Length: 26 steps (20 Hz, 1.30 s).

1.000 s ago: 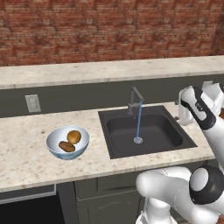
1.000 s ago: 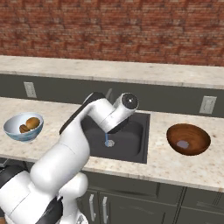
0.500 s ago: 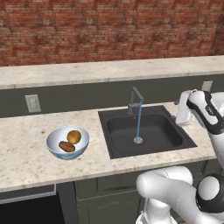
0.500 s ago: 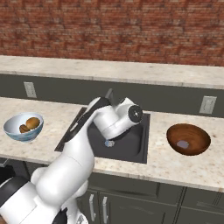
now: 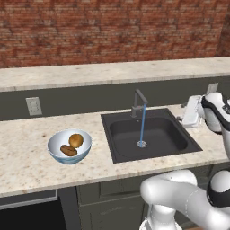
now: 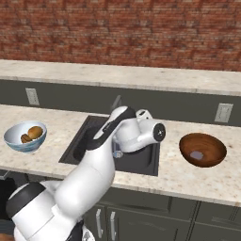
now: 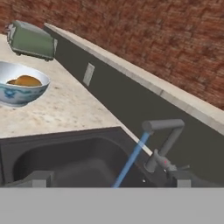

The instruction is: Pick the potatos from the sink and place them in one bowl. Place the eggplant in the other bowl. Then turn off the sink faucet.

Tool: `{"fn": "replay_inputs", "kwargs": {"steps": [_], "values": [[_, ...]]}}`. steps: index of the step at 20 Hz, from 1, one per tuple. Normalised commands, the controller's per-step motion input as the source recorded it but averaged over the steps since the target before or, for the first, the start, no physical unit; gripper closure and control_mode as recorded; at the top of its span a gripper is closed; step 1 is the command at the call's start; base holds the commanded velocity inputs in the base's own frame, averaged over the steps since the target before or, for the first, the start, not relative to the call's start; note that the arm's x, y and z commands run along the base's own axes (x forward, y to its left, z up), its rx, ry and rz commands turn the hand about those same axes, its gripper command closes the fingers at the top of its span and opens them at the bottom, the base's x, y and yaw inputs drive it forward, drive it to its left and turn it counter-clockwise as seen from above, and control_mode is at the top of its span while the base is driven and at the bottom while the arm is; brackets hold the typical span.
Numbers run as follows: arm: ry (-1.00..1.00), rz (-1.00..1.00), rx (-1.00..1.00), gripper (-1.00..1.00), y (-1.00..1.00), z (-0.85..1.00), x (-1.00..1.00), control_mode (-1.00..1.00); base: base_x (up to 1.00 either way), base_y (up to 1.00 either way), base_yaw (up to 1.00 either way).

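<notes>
Hand (image 5: 183, 117) wide open, empty, over sink (image 5: 179, 146) right rim; basin clear.

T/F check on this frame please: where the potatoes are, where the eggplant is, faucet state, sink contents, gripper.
1. Both brown potatoes lie in the pale blue-white glossy bowl. True.
2. The small pale grey eggplant is in the dark grey sink basin. False: it lies in the dark reddish-brown wooden bowl.
3. The grey metal faucet is off. False: a blue stream runs from its spout to the drain.
4. The two-finger gripper holds a potato. False: it is open and empty, facing the faucet.
5. The two bowls sit on opposite sides of the sink. True.
</notes>
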Motion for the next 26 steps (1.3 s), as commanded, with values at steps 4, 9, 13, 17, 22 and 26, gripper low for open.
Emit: {"fn": "replay_inputs", "kwargs": {"steps": [4,9,13,17,22,26], "values": [[0.00,-0.03,0.12,-1.00,0.00,0.00,0.38,-1.00,0.00,0.00,0.00],[0.00,-0.07,0.06,-1.00,0.00,0.00,0.38,-1.00,0.00,0.00,0.00],[0.00,-0.03,0.02,-1.00,0.00,-0.03,0.34,-1.00,0.00,0.00,0.00],[0.00,0.00,0.02,-1.00,0.00,-0.02,0.22,-1.00,0.00,0.00,0.00],[0.00,0.00,0.07,-1.00,0.00,-0.01,0.35,-1.00,0.00,0.00,0.00],[0.00,0.00,0.11,-1.00,0.00,0.00,0.36,-1.00,0.00,0.00,0.00]]}}
